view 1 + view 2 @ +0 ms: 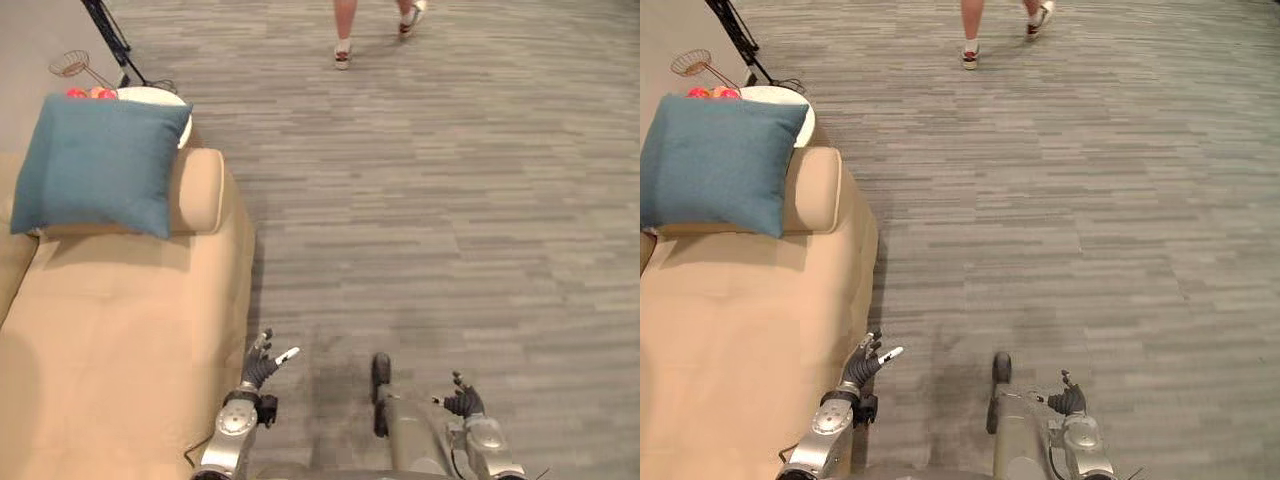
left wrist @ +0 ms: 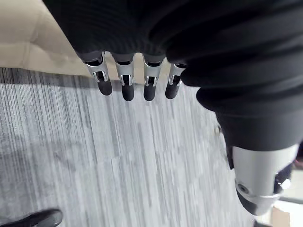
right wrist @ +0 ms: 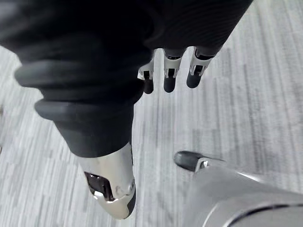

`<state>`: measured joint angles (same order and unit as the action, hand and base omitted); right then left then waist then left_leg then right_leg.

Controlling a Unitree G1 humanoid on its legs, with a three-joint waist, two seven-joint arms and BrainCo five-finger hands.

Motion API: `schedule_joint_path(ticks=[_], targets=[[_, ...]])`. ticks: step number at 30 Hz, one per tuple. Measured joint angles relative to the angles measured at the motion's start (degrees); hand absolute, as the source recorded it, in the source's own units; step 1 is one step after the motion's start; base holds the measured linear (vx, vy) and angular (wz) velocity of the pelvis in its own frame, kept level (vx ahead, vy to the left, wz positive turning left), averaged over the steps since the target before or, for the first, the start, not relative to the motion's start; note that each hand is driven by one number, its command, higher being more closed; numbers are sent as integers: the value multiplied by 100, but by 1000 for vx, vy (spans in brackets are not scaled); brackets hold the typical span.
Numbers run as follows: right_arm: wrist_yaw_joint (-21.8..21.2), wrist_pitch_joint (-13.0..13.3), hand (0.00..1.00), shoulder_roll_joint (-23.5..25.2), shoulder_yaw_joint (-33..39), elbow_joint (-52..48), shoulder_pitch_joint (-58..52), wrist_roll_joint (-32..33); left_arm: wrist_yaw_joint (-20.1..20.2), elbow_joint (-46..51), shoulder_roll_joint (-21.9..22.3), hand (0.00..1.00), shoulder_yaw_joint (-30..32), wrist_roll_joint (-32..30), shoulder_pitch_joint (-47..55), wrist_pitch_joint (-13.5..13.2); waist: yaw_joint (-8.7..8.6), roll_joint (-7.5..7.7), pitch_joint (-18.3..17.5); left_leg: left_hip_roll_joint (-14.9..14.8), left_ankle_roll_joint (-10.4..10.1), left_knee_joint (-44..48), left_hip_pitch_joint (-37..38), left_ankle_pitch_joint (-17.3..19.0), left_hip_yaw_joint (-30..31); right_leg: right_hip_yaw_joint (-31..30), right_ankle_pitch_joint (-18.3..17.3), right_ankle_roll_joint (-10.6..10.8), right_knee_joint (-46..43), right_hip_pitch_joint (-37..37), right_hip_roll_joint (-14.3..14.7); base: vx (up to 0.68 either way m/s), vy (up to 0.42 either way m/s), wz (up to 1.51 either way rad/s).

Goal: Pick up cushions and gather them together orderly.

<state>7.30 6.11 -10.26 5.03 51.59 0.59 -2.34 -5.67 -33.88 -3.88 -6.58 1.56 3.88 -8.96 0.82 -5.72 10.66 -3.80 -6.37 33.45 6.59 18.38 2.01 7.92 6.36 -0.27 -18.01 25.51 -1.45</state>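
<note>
Blue square fabric cushion point(image 1: 95, 160) sits at ten o'clock on the beige sofa point(image 1: 120, 330). My left hand point(image 1: 258, 370) and right hand point(image 1: 462, 403) hang low, fingers loosely apart.

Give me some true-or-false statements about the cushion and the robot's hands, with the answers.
1. The blue cushion rests on the beige sofa. True.
2. The left hand holds the cushion. False: it is open and empty, above the carpet.
3. A person's legs show on the carpet far ahead. True.
4. The right hand grips a second cushion. False: it is open and empty.
</note>
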Motion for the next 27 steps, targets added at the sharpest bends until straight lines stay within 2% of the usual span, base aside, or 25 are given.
schedule_joint_path(ticks=[1, 2, 3, 4, 5, 6, 7, 8, 9, 10, 11, 12, 13, 14, 15, 16, 17, 18, 19, 20, 22, 24, 25, 26, 27], targets=[[4, -3, 0, -14, -38, -73, 17, 0, -5, -1, 137, 0, 79, 1, -10, 7, 19, 11, 17, -45, 133, 1151, -532, -1174, -168, 54, -319, -3, -61, -273, -34, 724, -144, 26], [0, -2, 0, -18, -66, -127, 12, 7, -4, 11, 217, 0, 139, 3, 39, 5, 75, 5, 21, -159, 156, 1762, -788, -1682, -299, 42, -404, -19, 49, -541, -14, 716, -143, 3], [20, 39, 0, -8, -94, -154, 31, 38, 32, 18, 251, 0, 149, 6, 89, -9, 167, -26, 43, -623, 502, 2969, -1230, -1331, -696, 39, -485, -95, 355, -1199, 87, 553, -76, -13], [20, 51, 0, -11, -103, -162, 39, 63, 40, 22, 248, 0, 149, 8, 88, -8, 174, 1, 61, -717, 564, 3259, -1413, -1155, -821, 34, -501, -116, 473, -1450, 87, 660, -58, -8], [26, 66, 0, -10, -95, -195, 48, 75, 50, 106, 229, 0, 153, 8, 146, -10, 247, 100, 109, -752, 621, 3449, -1751, -892, -998, 24, -503, -119, 747, -1938, 6, 607, -6, -6], [26, 103, 0, -3, -86, -252, 30, 78, 58, 248, 199, 0, 153, 11, 235, -19, 336, 221, 149, -737, 628, 3188, -2191, -688, -1190, 31, -516, -105, 1074, -2375, -128, 588, 20, -8], [27, 124, 0, -20, -64, -255, 39, 81, 58, 301, 176, 0, 159, 11, 277, -26, 353, 236, 141, -724, 602, 2967, -2374, -640, -1237, 50, -545, -64, 1190, -2518, -180, 555, 75, -9], [31, 147, 0, -51, -34, -274, 58, 131, 60, 373, 107, 0, 180, 11, 300, -33, 370, 256, 132, -696, 615, 2263, -2706, -609, -1381, 179, -743, 141, 1377, -2750, -320, 638, 165, 0], [31, 152, 0, -126, -35, -274, 54, 192, 60, 368, 91, 0, 222, 11, 337, -29, 400, 182, 130, -649, 556, 912, -2946, -680, -1592, 373, -1115, 559, 1470, -2992, -424, 630, 202, 11], [31, 152, 0, -196, -33, -273, 51, 200, 60, 342, 135, 0, 216, 11, 348, -22, 397, 22, 102, -682, 422, 209, -2964, -844, -1610, 447, -1196, 618, 1468, -3080, -343, 529, 190, 53], [44, 118, 0, -182, 55, -190, -73, 208, 75, 291, 130, 0, 200, 8, 330, -23, 394, 2, 64, -552, 980, -576, -2818, -1233, -1851, 617, -1437, 707, 1434, -3307, -420, 581, 204, 115], [20, 91, 0, -20, 64, -103, -117, 218, 71, 296, 110, 0, 252, 6, 348, -39, 369, 320, 31, -148, 1008, -947, -2651, -1295, -1970, 850, -1396, 627, 1481, -3467, -679, 478, 151, 130], [29, 99, 0, 12, 82, -114, -110, 219, 71, 286, 61, 0, 279, 5, 348, -31, 364, 360, 20, -85, 1011, -905, -2691, -1292, -1979, 971, -1343, 575, 1543, -3537, -697, 670, 212, 153], [39, 103, 0, 31, 99, -108, -84, 217, 76, 278, 22, 0, 322, 3, 360, -1, 332, 396, 28, -73, 1097, -628, -2832, -1232, -2192, 1187, -1154, 691, 1552, -3685, -704, 410, 131, 132], [32, 103, 0, 24, 97, -107, -58, 177, 106, 278, 33, 0, 367, 3, 416, 8, 331, 391, 20, -91, 1348, -470, -2799, -1065, -2325, 1228, -1142, 735, 1301, -3766, -736, 627, 236, 137], [29, 104, 0, 15, 97, -98, -48, 166, 143, 277, 56, 0, 399, 2, 489, 28, 359, 402, -3, -51, 1514, -443, -2641, -832, -2320, 1210, -1231, 878, 778, -3752, -815, 512, 220, 114], [25, 128, 0, 7, 97, -79, -49, 86, 181, 244, 33, 0, 435, 3, 608, 32, 416, 475, -69, 103, 1508, -495, -2409, -560, -2217, 1152, -1339, 1152, -343, -3492, -990, 503, 220, 103], [24, 135, 0, -12, 98, -67, -42, -16, 190, 132, 19, 0, 436, 3, 625, 34, 434, 522, -97, 255, 1530, -568, -2213, -386, -2071, 999, -1169, 1399, -1395, -3155, -1195, 545, 175, 144], [15, 131, 0, -15, 97, 15, -43, -66, 182, -84, -5, 0, 444, 3, 614, 92, 390, 601, -120, 543, 1558, -672, -1872, -236, -1706, 682, -554, 1311, -3137, -2524, -1490, 438, 93, 133], [15, 127, 0, -16, 101, 80, -43, -81, 178, -155, -8, 0, 440, 4, 611, 115, 357, 600, -121, 643, 1554, -699, -1717, -185, -1517, 640, -816, 1212, -3694, -2309, -1535, 515, 42, 149], [13, 118, 0, 18, 81, 98, -174, -171, 139, -221, 22, 0, 434, 7, 621, 127, 311, 503, -157, 753, 1553, -939, -1113, -157, -909, 771, -1673, 707, -4348, -1629, -1526, 420, -37, 134], [12, 119, 0, 56, 79, 83, -274, -176, 101, -208, 4, 0, 437, 12, 603, 118, 295, 472, -180, 790, 1549, -1037, -869, -159, -414, 885, -1950, 594, -3809, -1219, -1435, 394, -96, 158], [16, 115, 0, 81, 92, -7, -352, -174, 38, -180, 1, 0, 437, 22, 465, 115, 287, 482, -191, 818, 1489, -1063, -777, -127, 68, 635, -2061, 596, -3028, -862, -1219, 375, -159, 176], [16, 114, 0, 89, 97, -75, -386, -169, 29, -147, 7, 0, 437, 30, 438, 114, 264, 482, -193, 817, 1454, -1049, -780, -108, 226, 491, -2060, 600, -2711, -789, -1130, 373, -231, 199], [20, 117, 0, 112, 132, -304, -510, -126, 17, -72, 37, 0, 432, 73, 328, 108, 154, 482, -191, 823, 1329, -927, -825, -40, 732, -70, -2012, 667, -1755, -650, -828, 351, -292, 209]])
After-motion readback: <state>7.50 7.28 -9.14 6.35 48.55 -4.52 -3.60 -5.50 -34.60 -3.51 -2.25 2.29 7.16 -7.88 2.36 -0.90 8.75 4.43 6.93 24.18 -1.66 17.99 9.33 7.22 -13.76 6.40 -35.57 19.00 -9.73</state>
